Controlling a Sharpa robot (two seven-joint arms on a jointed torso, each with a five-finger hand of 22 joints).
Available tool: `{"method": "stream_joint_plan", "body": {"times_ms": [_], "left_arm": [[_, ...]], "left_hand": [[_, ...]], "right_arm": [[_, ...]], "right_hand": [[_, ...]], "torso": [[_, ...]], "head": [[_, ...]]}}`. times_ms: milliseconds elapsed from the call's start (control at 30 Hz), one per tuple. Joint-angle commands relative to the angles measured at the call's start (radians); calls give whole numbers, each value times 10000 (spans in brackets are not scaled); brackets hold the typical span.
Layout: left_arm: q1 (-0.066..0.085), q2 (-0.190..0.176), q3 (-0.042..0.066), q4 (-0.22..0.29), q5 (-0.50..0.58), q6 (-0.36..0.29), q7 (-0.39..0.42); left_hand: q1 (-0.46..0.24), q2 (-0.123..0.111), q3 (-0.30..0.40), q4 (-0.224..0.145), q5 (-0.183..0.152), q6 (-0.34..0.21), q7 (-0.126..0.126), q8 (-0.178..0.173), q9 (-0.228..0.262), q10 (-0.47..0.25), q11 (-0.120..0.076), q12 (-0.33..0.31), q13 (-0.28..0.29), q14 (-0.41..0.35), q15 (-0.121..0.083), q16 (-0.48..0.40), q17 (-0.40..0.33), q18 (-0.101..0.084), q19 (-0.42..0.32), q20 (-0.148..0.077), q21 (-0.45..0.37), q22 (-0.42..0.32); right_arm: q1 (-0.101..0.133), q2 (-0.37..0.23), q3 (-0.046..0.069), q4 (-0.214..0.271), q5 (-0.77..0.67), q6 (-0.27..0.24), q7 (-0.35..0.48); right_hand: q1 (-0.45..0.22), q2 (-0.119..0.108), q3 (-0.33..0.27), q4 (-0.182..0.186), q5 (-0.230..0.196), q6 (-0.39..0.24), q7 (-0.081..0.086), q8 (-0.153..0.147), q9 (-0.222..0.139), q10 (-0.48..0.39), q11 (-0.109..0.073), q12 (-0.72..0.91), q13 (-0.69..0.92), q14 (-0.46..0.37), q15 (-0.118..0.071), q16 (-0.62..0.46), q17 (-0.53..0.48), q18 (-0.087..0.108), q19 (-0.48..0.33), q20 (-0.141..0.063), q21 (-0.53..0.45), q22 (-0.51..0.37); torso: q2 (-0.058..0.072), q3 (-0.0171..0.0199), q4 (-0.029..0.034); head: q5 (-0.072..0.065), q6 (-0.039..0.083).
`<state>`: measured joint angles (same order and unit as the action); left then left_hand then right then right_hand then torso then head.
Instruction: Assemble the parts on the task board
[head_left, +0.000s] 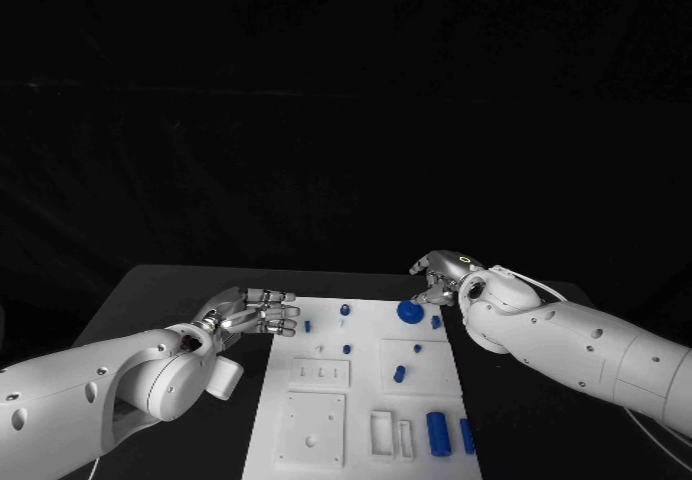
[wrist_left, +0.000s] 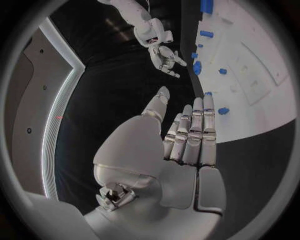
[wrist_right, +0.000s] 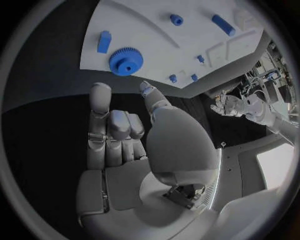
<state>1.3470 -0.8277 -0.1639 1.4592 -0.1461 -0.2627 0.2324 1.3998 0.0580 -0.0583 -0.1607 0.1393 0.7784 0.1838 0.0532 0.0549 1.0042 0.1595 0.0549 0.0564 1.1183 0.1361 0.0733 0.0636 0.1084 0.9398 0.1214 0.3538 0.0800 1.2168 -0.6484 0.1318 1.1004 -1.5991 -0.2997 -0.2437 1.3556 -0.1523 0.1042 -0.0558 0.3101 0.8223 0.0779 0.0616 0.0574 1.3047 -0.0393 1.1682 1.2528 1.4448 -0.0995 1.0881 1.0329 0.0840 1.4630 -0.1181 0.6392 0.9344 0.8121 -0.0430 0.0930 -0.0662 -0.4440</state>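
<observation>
Fingers of both the left hand (head_left: 257, 312) and right hand (head_left: 444, 277) spread, holding nothing.

The black desk (head_left: 173, 290) carries the white task board (head_left: 368, 400), which lies between the left robot hand (head_left: 257, 312) and the right robot hand (head_left: 444, 276).

Blue parts (head_left: 411, 313) on white task board (head_left: 320, 425)

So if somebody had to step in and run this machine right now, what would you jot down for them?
Left hand: open, holding nothing, at the left edge of the white task board.
Right hand: open, holding nothing, just off the board's far right corner, beside the blue toothed gear.
Small blue parts are scattered over the board; two blue cylinders lie at its near right.
How much is assembled: unclear. No part is in hand.
</observation>
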Motion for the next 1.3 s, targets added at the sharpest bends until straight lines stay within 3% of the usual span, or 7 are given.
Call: {"method": "stream_joint_plan", "body": {"times_ms": [33, 467, 633, 733, 967, 1067, 1300], "left_arm": [[19, 47, 8, 4, -13, 322, 15], [18, 65, 5, -30, -49, 365, -59], [18, 78, 5, -36, -168, 354, -119], [18, 80, 5, -31, -199, 358, -141], [17, 128, 4, -75, -223, 388, -193], [17, 151, 3, -87, -225, 393, -203], [17, 184, 3, -91, -232, 395, -204]], "left_hand": [[-49, 27, 28, -27, 0, -68, -17, 9, -8, -86, 16, 46, 16, -19, 1, 5, 17, -79, 2, -1, 58, 4], [-62, 17, 19, 2, 14, -133, -8, 10, -10, -130, 28, 47, 16, -17, 5, -1, 15, -74, 4, 2, 82, 5], [-99, 14, 8, 34, 11, -142, -6, 11, -10, -134, 26, 48, 17, -17, 7, 2, 16, -75, 2, 6, 84, 3], [-99, 14, 8, 34, 11, -142, -6, 11, -10, -134, 26, 48, 17, -17, 7, 2, 16, -75, 2, 6, 84, 3], [-99, 14, 8, 34, 11, -142, -6, 11, -10, -134, 26, 48, 17, -17, 7, 2, 16, -75, 2, 6, 84, 3], [-99, 14, 8, 34, 11, -142, -6, 11, -10, -134, 26, 48, 17, -17, 7, 2, 16, -75, 2, 6, 84, 3], [-99, 14, 8, 34, 11, -142, -6, 11, -10, -134, 26, 48, 17, -17, 7, 2, 16, -75, 2, 6, 84, 3]], "right_arm": [[-77, 41, 4, -126, 100, 764, 231], [-296, 279, 5, -639, 78, 856, 307], [-359, 397, 5, -796, 89, 884, 343], [-383, 456, 4, -876, 134, 836, 351], [-404, 535, 3, -971, 240, 875, 231], [-405, 579, 3, -1034, 300, 937, 212], [-407, 627, 4, -1100, 386, 1093, 185]], "right_hand": [[21, 26, -158, 106, 58, -138, 4, -62, -17, 29, -9, -66, -23, 42, 7, -76, 9, -8, 104, -20, 112, 380], [-48, 133, -8, -19, 122, 137, 84, -57, -9, 5, 47, -85, -55, 57, 56, -84, 43, 28, 208, 33, -143, 953], [-86, 178, 0, -8, 148, 397, 102, -39, 5, -3, 67, -101, -76, 58, 70, -92, 31, 17, 223, 40, -200, 1018], [-117, 270, 201, -40, 58, 804, 153, -36, 13, -36, 139, -128, -112, 55, 129, -113, 1, 48, 234, 95, -262, 1097], [-310, 384, 1022, -265, -569, 1057, 154, -27, 20, -44, 162, -96, -140, 54, 162, -133, -52, 58, 275, 134, -437, 1303], [-394, 401, 1106, -327, -611, 1186, 143, -27, 23, -54, 156, -92, -152, 56, 159, -132, -63, 50, 299, 132, -546, 1380], [-433, 440, 1050, -330, -670, 925, 156, -32, 12, -88, 165, -126, -184, 41, 163, -156, -82, 54, 312, 134, -604, 1433]], "torso": [[1, -19, 17], [12, 7, 7], [0, 1, -4], [11, 12, 16], [-1, -13, 22], [0, 4, -7], [-7, 4, 12]], "head": [[-59, -40], [-68, -118], [50, -222], [22, -235], [21, -260], [50, -277], [44, -299]]}}
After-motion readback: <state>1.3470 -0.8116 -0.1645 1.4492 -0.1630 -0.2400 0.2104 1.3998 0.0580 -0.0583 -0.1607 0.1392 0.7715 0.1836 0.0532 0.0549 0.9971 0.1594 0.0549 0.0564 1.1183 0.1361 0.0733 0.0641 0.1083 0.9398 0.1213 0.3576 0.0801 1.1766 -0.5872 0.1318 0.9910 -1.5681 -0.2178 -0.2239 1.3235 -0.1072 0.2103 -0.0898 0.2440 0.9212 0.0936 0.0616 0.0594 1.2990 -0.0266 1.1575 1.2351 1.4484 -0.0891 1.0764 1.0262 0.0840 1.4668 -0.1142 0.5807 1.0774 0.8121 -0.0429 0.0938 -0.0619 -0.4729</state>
